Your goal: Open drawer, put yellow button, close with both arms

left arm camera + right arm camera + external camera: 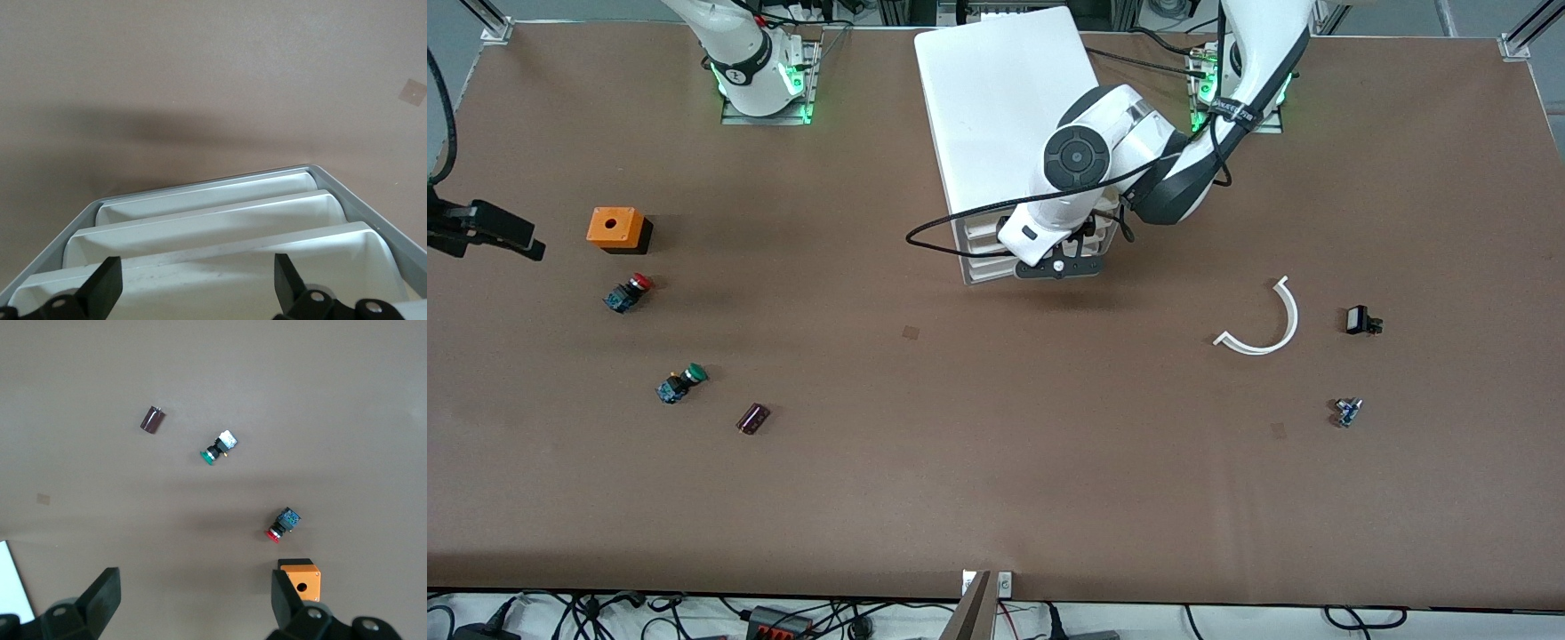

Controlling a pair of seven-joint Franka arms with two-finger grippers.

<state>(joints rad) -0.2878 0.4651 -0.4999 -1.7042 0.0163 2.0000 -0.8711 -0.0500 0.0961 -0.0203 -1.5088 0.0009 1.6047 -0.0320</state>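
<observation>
While the uppermost white plastic drawer (267,270) of the big white box cabinet (996,98) sits pushed in level with the three alike below it, the left gripper (1060,268) hangs right in front of the cabinet's drawer fronts, its black fingers (103,283) spread wide and holding nothing. The left wrist view looks down over the stacked drawer lips, with the fingers just above the topmost one.

At the right arm's end of the brown table (996,498), the right gripper (193,577) hovers beside a small orange box with a round hole in its top (615,228), its fingers likewise parted and empty.

Nearer the front camera than the box lie a red-capped push button (630,292), a green-capped push button (683,382) and a short dark brown cylinder (753,418).

Toward the left arm's end rest a white curved plastic strip (1267,324), a small black part (1360,320) and a small blue-and-black part (1347,411).

Where the yellow button lies cannot be told from these views.
</observation>
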